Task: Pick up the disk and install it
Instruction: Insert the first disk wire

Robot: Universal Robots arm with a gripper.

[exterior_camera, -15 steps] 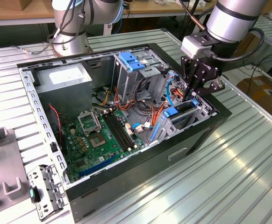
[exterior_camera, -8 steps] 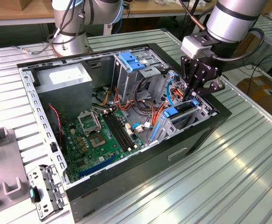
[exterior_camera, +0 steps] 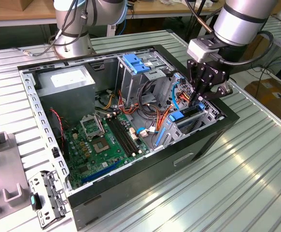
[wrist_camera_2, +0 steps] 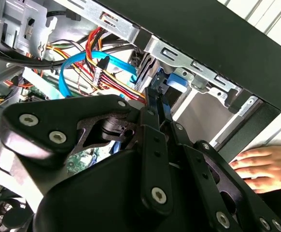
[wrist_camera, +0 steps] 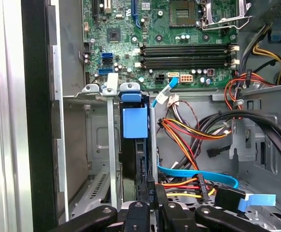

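Observation:
The disk [exterior_camera: 189,116] stands on edge in the drive bay at the front corner of the open computer case [exterior_camera: 145,186], on the exterior view's right. Its blue carrier rail [wrist_camera: 134,123] and dark body [wrist_camera: 132,164] show in the first wrist view, between the bay's metal walls. My gripper [exterior_camera: 199,96] hangs straight above it, the black fingers [wrist_camera_2: 152,108] drawn close together at the disk's blue edge [wrist_camera_2: 177,81]. In the first wrist view the gripper [wrist_camera: 150,187] sits at the disk's near end.
A tall metal cage topped by a blue bracket [exterior_camera: 135,65] stands mid-case. Orange, red and blue cables [wrist_camera: 193,137] crowd beside the bay. The green motherboard [exterior_camera: 102,145] and power supply [exterior_camera: 65,79] lie further in. A person's hand [wrist_camera_2: 266,166] rests outside the case.

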